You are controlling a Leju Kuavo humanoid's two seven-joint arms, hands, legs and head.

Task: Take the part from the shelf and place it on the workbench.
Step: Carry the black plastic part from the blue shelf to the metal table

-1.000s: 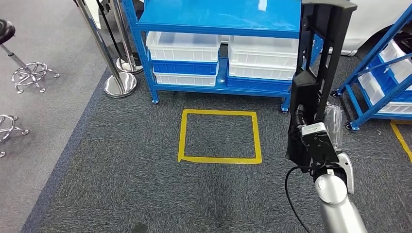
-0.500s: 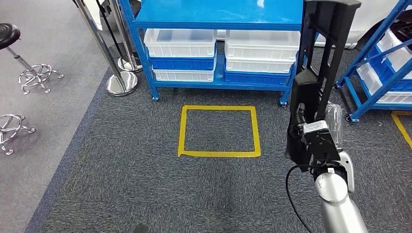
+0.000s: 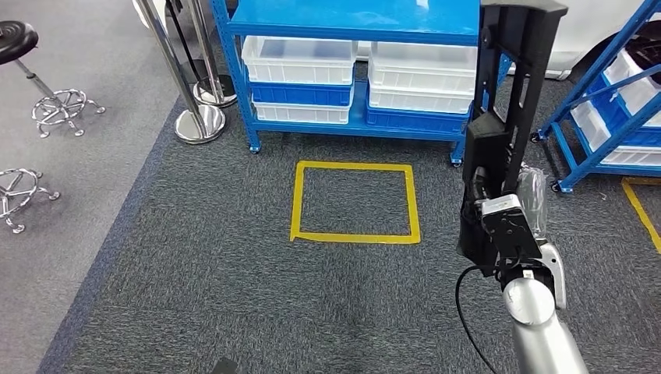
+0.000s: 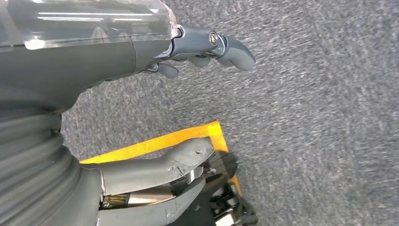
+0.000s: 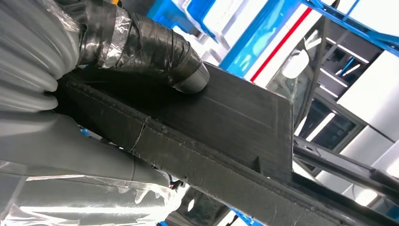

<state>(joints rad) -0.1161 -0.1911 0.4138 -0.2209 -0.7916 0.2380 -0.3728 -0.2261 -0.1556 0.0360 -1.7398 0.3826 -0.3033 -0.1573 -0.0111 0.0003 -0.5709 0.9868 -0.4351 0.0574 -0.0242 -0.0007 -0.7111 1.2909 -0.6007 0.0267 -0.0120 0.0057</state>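
Note:
A long black part (image 3: 507, 109) stands upright in front of me on the right, gripped low down by my right hand (image 3: 518, 222). The right wrist view has the same black part (image 5: 211, 127) running across it, with my taped thumb (image 5: 155, 47) pressed on its flat face. My left hand (image 4: 155, 108) hangs over the grey carpet with its fingers (image 4: 226, 44) apart and nothing in it. The blue shelf (image 3: 351, 23) stands ahead, at the far side of the floor.
White and blue bins (image 3: 300, 66) sit on the shelf's lower level. A yellow tape square (image 3: 355, 201) marks the carpet before it. Chrome posts (image 3: 191, 101) and stools (image 3: 47, 93) stand at the left. A second blue rack (image 3: 616, 101) is at the right.
The whole scene has shifted a little between frames, so the camera has moved. My right hand still holds the black part in the same way.

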